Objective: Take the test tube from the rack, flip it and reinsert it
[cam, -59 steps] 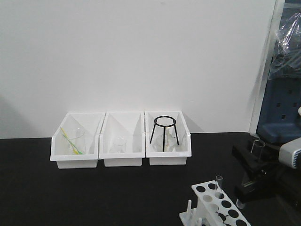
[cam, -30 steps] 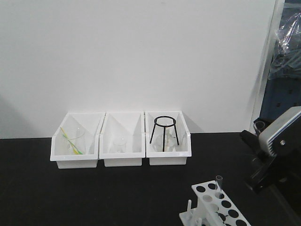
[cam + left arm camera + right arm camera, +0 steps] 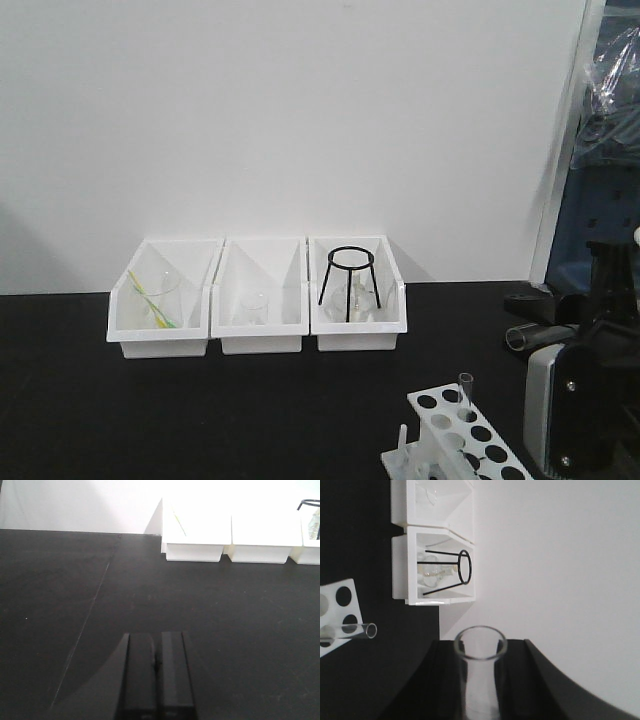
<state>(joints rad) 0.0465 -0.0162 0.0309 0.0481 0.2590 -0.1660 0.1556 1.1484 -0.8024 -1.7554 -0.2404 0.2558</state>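
Tubes: two. The racked tube (image 3: 465, 388) stands upright in one rack (image 3: 478, 450) at the counter's (image 3: 250, 420) near edge, right side. The right gripper (image 3: 480, 690) jaws clamp the held tube (image 3: 479, 655), roughly level. The left gripper (image 3: 157, 680) jaws are closed on nothing.

Bins: three, along the rear edge.
- Left bin (image 3: 160, 346): beaker (image 3: 168, 300), yellow-green stick (image 3: 148, 295).
- Middle bin (image 3: 260, 344): small beaker (image 3: 255, 308).
- Right bin (image 3: 358, 341): black tripod (image 3: 350, 262), flask (image 3: 432, 570).

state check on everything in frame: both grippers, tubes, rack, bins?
left gripper: shut, empty.
right gripper: shut on the held test tube.
held test tube: out of the rack, lying roughly level.
rack: one tube standing in it.
racked tube: upright, mouth up.
bins: glassware inside; the right one also holds a black tripod.
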